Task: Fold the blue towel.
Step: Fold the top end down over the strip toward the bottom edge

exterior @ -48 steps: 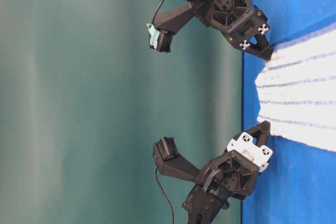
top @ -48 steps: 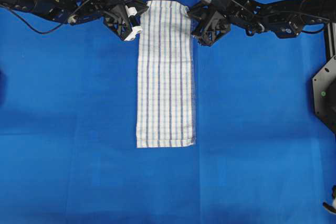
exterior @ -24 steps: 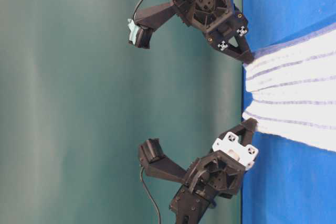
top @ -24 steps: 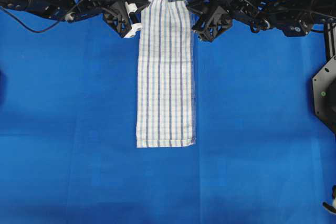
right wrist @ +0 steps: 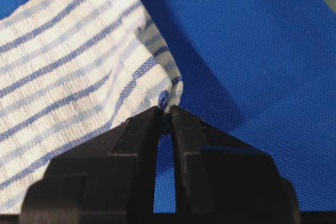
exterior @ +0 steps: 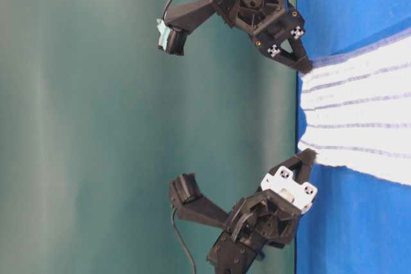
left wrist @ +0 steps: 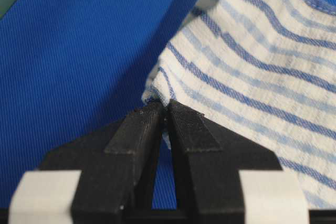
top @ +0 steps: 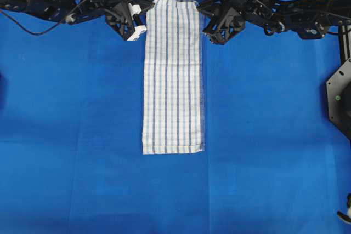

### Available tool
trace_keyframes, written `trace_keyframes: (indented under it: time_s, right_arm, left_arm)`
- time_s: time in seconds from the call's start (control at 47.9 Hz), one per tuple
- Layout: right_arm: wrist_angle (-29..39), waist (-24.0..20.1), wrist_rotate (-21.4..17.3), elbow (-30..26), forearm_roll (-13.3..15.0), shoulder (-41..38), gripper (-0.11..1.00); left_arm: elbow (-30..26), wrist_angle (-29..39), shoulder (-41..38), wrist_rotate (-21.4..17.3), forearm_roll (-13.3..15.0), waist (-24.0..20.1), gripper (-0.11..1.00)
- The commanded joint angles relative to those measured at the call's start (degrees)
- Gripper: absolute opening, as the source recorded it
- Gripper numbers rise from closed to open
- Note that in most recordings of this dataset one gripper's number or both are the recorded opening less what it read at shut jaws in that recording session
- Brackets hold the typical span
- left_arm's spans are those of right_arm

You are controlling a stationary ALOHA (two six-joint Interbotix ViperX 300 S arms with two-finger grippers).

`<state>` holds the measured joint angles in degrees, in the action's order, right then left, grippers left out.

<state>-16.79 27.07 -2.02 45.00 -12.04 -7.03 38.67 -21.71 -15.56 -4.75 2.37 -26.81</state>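
At the far edge of the table (top: 66, 135), near its middle, one short end of the blue-striped white towel (top: 173, 80) is held up by both grippers. The towel is laid out as a long, thin strip. It runs from that far edge toward the middle of the table, and its near end lies flat, w/ a neat hem.

The left gripper (left wrist: 167, 113) is pinched on the towel's far left corner. In the left wrist view a small bit of cloth is squeezed betw. the black fingertips (left wrist: 142, 124), and they are pressed almost together. The right gripper (right wrist: 165, 115) is pinched on the far right corner the same way; a tiny fold of the edge is seen betw. its tips.

One corner is taken by each arm so the end is kept wide and straight, prob. so no wrinkles are made when it is carried over. In the table-level view the held end (exterior: 321, 107) is seen lifted a little off the blue cover, w/ the cloth pulled tight betw. the two grips.

The strip looks to be folded lengthwise already. The next fold is judged to be end over end: the far end would be brought over to the near end. Both grips must be kept level, or the edges will not be lined up.
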Motion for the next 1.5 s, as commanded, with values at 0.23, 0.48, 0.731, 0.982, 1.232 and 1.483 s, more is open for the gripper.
trace_keyframes:
  time_s: [0.23, 0.48, 0.731, 0.982, 1.232, 1.483]
  right_arm:
    - [-0.26, -4.31, -1.05, 4.31, -0.97, 8.79, 0.1]
    - [-0.53, -11.43, -2.46, 7.91, -4.22, 12.66, 0.1]
    - [-0.62, -21.62, -2.55, 10.11, -11.16, 13.89, 0.1]
    - [-1.41, -29.97, -2.55, 10.02, -16.17, 13.45, 0.1]
    - [-1.41, -36.21, -2.55, 8.96, -18.9, 12.04, 0.1]
    - [-1.14, -38.58, -2.55, 7.38, -19.42, 9.49, 0.1]
  left_arm:
    - [4.39, -0.26, 9.84, 0.18, 0.0, 5.54, 0.04]
    - [6.59, -0.26, 11.69, 2.99, 0.53, 13.54, 0.04]
    - [10.2, -0.53, 12.92, 11.34, 0.53, 21.88, 0.04]
    - [10.63, -0.53, 12.57, 15.82, 0.53, 29.79, 0.04]
    - [9.58, -0.62, 11.87, 17.67, 0.62, 35.77, 0.04]
    - [8.61, -0.7, 11.34, 17.93, 0.53, 37.79, 0.04]
